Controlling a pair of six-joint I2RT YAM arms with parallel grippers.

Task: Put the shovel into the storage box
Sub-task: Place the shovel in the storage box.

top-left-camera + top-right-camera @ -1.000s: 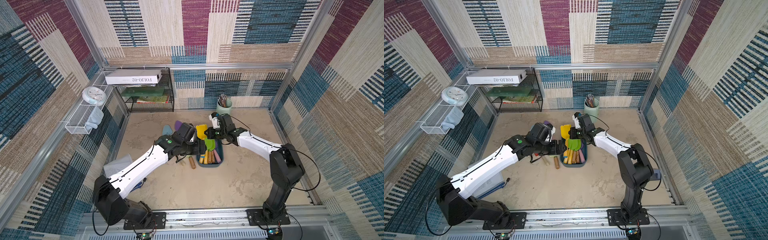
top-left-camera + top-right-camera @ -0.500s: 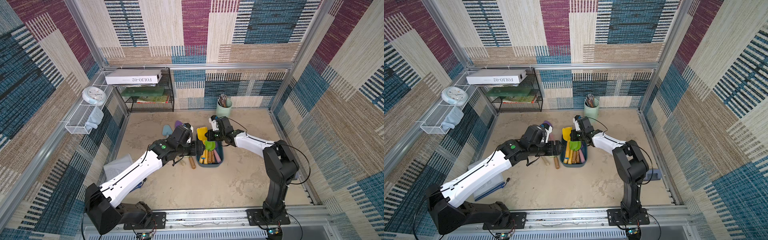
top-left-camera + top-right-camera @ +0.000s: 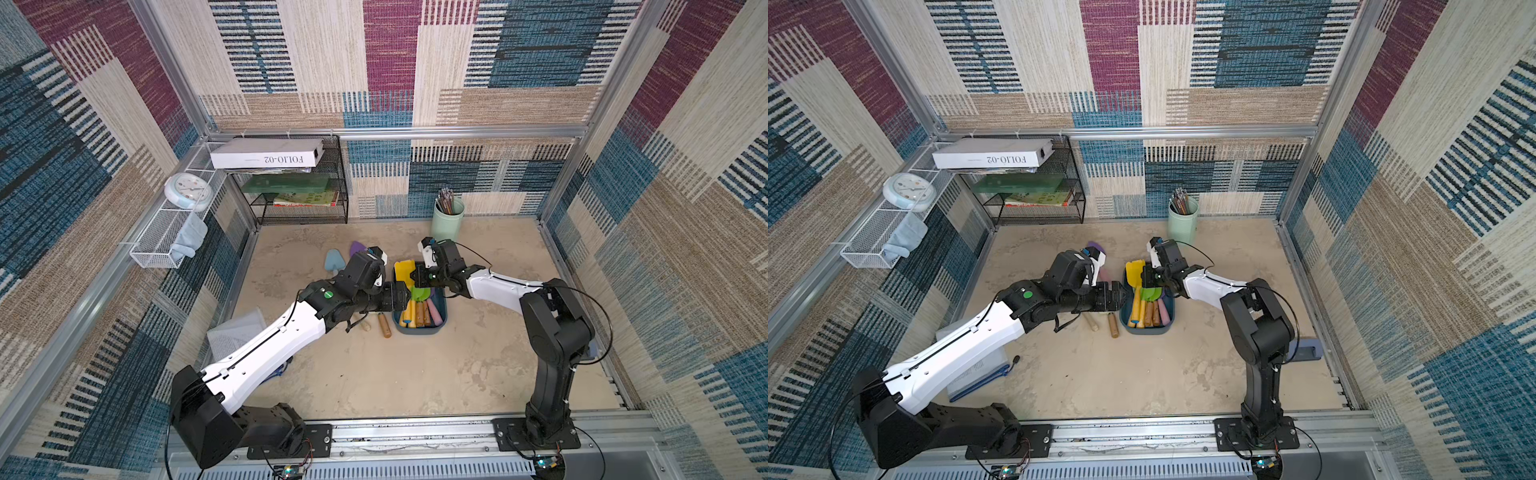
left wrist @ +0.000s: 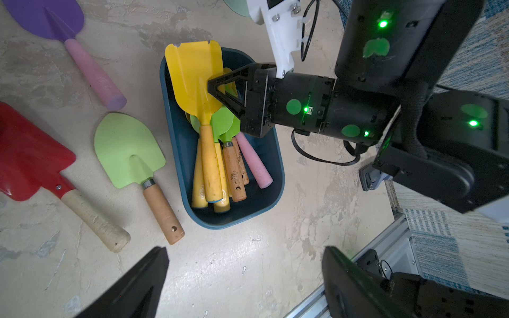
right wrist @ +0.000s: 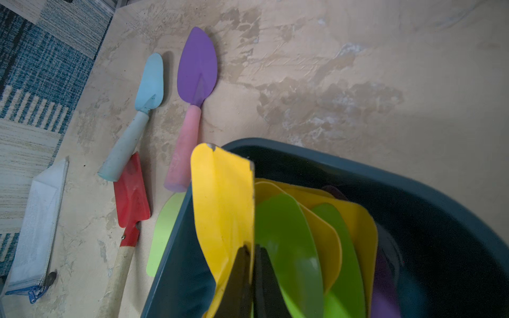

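The storage box is a dark teal tub on the floor and holds several shovels. On top lies a yellow shovel. Its handle is down in the box and its blade pokes past the far rim. My right gripper is shut on the side edge of that blade. My left gripper hangs open beside the box, holding nothing.
Loose on the floor beside the box lie a purple shovel, a light green one, a red one and a light blue one. A mint cup, a black rack and a zip pouch stand around.
Both arms have shifted slightly. The left gripper has stayed almost in place by the box's side. The right gripper stays shut on the yellow blade over the box.
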